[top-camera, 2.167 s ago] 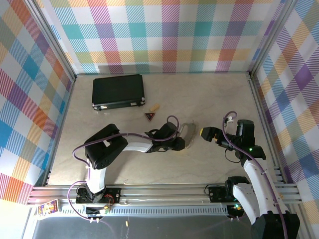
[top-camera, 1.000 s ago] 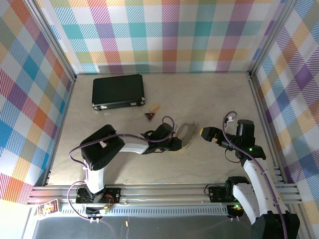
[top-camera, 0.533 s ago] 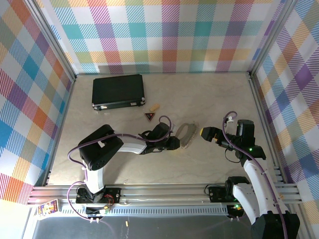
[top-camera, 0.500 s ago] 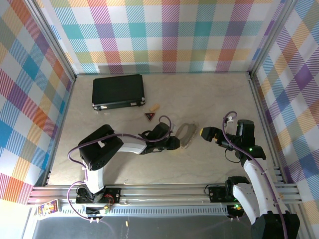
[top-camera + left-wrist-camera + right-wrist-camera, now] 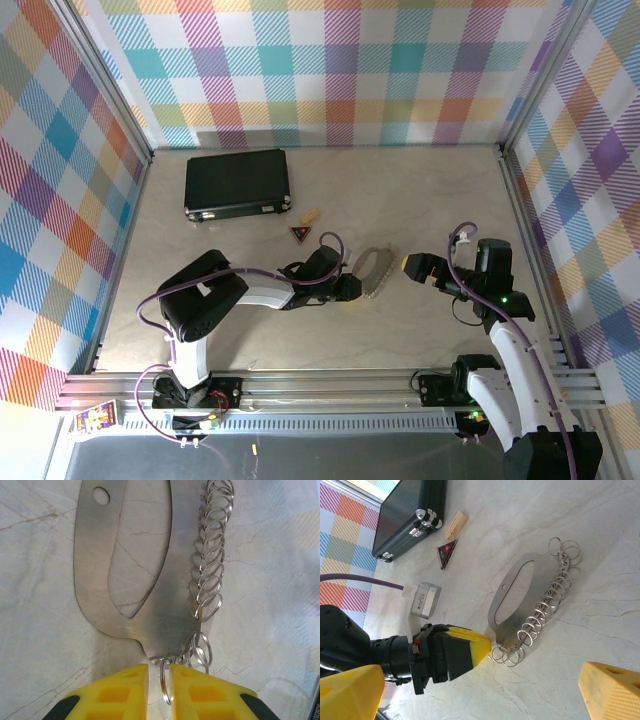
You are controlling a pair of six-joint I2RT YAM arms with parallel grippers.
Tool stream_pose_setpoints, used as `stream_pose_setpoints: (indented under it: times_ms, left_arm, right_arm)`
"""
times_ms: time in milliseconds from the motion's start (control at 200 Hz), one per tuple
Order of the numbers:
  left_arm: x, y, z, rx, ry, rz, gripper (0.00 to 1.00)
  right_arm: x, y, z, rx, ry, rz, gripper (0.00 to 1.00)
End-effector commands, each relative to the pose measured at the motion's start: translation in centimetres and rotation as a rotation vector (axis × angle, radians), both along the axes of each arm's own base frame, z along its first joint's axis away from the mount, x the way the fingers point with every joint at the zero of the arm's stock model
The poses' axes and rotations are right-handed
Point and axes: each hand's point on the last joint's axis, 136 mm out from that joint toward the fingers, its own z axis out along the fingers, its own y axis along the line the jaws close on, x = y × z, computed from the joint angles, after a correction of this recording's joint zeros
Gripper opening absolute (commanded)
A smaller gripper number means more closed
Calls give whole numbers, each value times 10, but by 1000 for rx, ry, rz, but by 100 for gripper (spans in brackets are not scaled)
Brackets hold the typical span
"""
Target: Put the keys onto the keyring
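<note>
The keyring is a pale silver plate with an oval slot and a row of thin rings along one edge, lying flat on the table mid-right. My left gripper (image 5: pixel 350 288) is at the plate's near end. In the left wrist view the yellow fingers (image 5: pixel 125 690) of the left gripper (image 5: pixel 159 672) stand almost together, with one ring of the keyring (image 5: pixel 155 620) edge-on between them. My right gripper (image 5: pixel 415 268) hovers open to the right of the keyring (image 5: pixel 512 630), its fingers (image 5: pixel 350 690) wide apart. The keys are out of view.
A black case (image 5: pixel 236 183) lies at the back left. A dark-red triangular trinket (image 5: pixel 300 233) and a tan piece (image 5: pixel 311 215) sit just behind the left gripper. Plaid walls close in three sides, and a metal rail runs along the near edge.
My left gripper has drawn back a little to the left, and the keyring has stayed in place. The right arm has stayed still.
</note>
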Motion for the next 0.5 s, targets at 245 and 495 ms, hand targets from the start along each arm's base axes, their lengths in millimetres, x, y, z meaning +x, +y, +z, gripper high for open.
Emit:
stream_pose_setpoints:
  times_ms: [245, 495]
  left_arm:
    - [3, 1, -10, 11, 25, 5, 17]
    - [1, -3, -8, 10, 24, -11, 14]
  right_arm:
    - [0, -2, 14, -19, -44, 15, 99]
    - [-1, -4, 14, -26, -45, 4, 99]
